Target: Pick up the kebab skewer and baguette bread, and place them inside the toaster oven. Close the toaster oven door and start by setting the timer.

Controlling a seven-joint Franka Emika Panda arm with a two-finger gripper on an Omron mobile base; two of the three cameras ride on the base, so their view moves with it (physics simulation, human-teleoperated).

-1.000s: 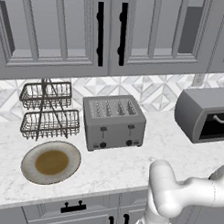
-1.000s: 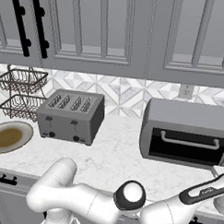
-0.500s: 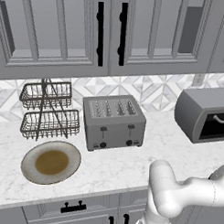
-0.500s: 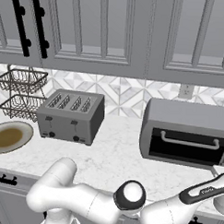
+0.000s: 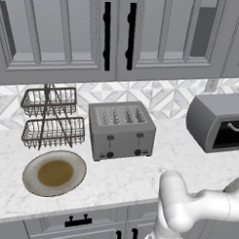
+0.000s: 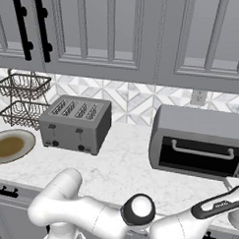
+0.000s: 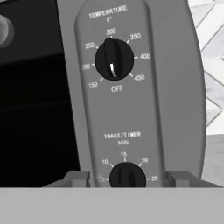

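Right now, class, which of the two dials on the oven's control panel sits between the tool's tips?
The lower toast/timer dial, flanked by the fingertips; the temperature dial sits higher.

Four-slot toaster between toaster oven and wire basket rack.

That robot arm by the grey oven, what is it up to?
The arm's end effector is right up at the toaster oven control panel, with the timer knob between its fingertips. The toaster oven door is shut. The plate beside the four-slot toaster holds nothing.
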